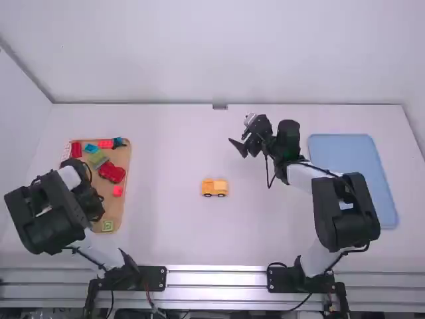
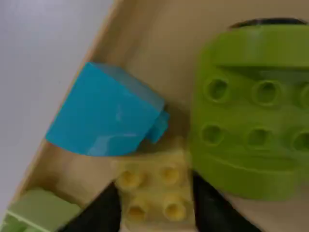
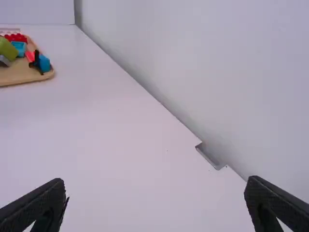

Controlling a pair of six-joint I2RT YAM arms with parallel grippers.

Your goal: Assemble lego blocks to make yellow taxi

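Yellow taxi (image 1: pixel 214 187) on the mid-counter (image 1: pixel 172 232) in the high view, wide gaps to the wooden tray (image 1: pixel 114 214) at left and blue tray (image 1: pixel 352 183) at right; left end effector (image 1: pixel 90 201) over the wooden tray, right end effector (image 1: pixel 239 129) toward the counter's far edge. In the left wrist view, a yellow block (image 2: pixel 154 191) pinched, close beside a blue block (image 2: pixel 101 116) and a green block (image 2: pixel 241 116). In the right wrist view, fingers (image 3: pixel 36 205) spread wide before a broad stretch of counter.
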